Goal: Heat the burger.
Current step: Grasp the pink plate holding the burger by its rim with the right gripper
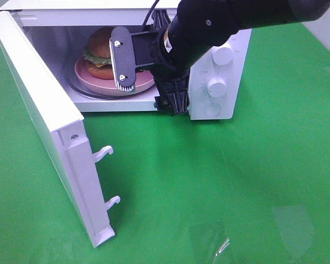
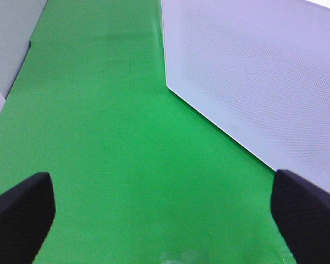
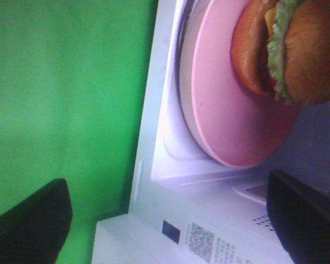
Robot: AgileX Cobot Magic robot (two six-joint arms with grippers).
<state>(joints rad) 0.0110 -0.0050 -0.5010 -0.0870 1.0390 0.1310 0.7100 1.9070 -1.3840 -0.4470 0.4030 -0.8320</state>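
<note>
The burger (image 1: 100,48) sits on a pink plate (image 1: 146,81) inside the white microwave (image 1: 231,82), whose door (image 1: 41,104) swings wide to the left. My right gripper (image 1: 146,82) hangs at the right part of the oven's mouth, rolled on its side, open and holding nothing, just short of the plate. In the right wrist view the burger (image 3: 289,49) and the plate (image 3: 225,104) lie past the open right gripper (image 3: 165,181). Low over the green cloth, the left gripper (image 2: 160,176) is open and empty beside the door's dotted outer face (image 2: 253,82); the exterior high view does not show it.
Two knobs (image 1: 223,55) (image 1: 216,86) sit on the microwave's right panel. Two latch hooks (image 1: 104,151) (image 1: 113,202) stick out of the door's edge. A clear tape patch (image 1: 209,242) lies on the green cloth (image 1: 236,176) near the front. A pale surface shows at the far right corner.
</note>
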